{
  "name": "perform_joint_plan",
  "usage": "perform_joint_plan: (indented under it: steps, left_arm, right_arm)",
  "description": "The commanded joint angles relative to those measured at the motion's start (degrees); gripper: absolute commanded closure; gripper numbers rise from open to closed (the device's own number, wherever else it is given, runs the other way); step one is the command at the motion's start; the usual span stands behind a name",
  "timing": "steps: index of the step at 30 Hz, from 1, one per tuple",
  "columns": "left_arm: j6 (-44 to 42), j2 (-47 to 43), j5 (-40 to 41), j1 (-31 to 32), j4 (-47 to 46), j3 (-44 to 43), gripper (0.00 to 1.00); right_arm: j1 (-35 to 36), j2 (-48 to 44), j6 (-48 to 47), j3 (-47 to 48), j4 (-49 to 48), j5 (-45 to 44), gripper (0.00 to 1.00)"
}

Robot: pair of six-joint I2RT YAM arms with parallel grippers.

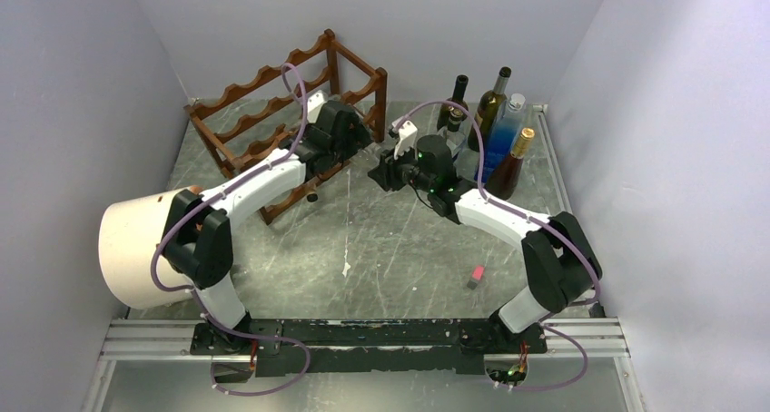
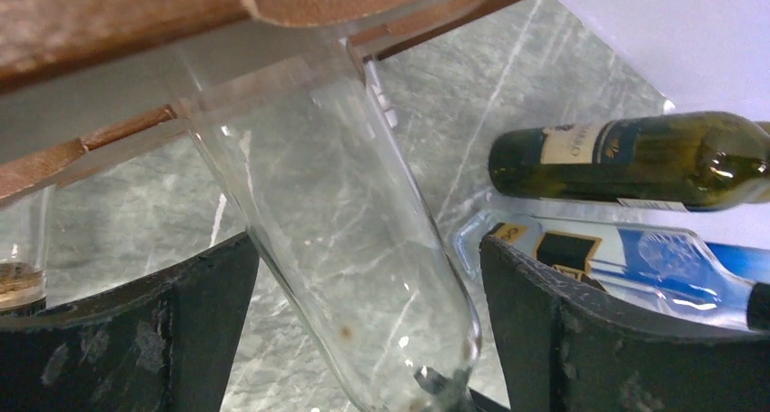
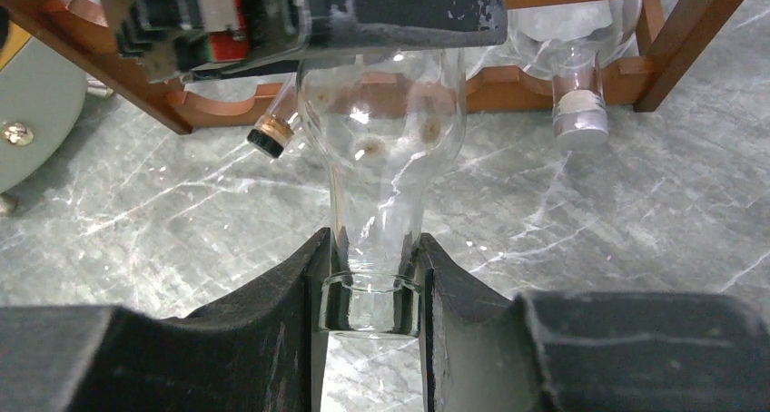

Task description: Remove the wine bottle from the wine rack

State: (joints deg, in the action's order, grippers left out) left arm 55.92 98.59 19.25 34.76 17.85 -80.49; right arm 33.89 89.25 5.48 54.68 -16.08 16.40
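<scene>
A clear glass wine bottle (image 3: 381, 122) lies neck-first out of the reddish-brown wine rack (image 1: 272, 94). In the left wrist view the bottle's (image 2: 345, 249) far end still reaches under a rack rail (image 2: 118, 13). My right gripper (image 3: 372, 280) is shut on the bottle's neck, just behind the lip. My left gripper (image 2: 363, 249) stands open astride the bottle's body, with a gap on each side. In the top view the left gripper (image 1: 350, 126) is at the rack's right end, and the right gripper (image 1: 386, 162) faces it.
Two more bottles lie in the rack, one corked (image 3: 578, 112) and one dark-capped (image 3: 272, 135). Several bottles (image 1: 495, 122) stand at the back right, among them a dark green one (image 2: 636, 158) and a blue one (image 2: 636, 267). A cream cylinder (image 1: 136, 249) sits left; a small pink block (image 1: 475, 276) lies near the right arm.
</scene>
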Motion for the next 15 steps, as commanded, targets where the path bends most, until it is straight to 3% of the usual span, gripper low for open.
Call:
perform_joint_plan:
  steps: [1,7,14,15]
  left_arm:
    - [0.5,1.3,6.3,0.5,0.8,-2.7,0.08]
    - [1.0,2.3,6.4,1.0,0.8,-3.4,0.21]
    - [2.5,-1.1,2.3,1.4,-2.3,-0.9,0.71]
    - [3.0,-1.6,1.4,1.4,-2.7,-0.3,0.77]
  right_arm:
    - [0.4,-3.4,-1.7,-1.3,-4.3,4.0,1.00]
    - [0.4,-4.2,-3.6,0.2,-1.4,4.3,1.00]
    - [0.5,-7.7,-4.7,0.3,3.3,5.3,0.99]
    - [0.5,-8.1,-4.6,0.9,4.7,5.4,0.93]
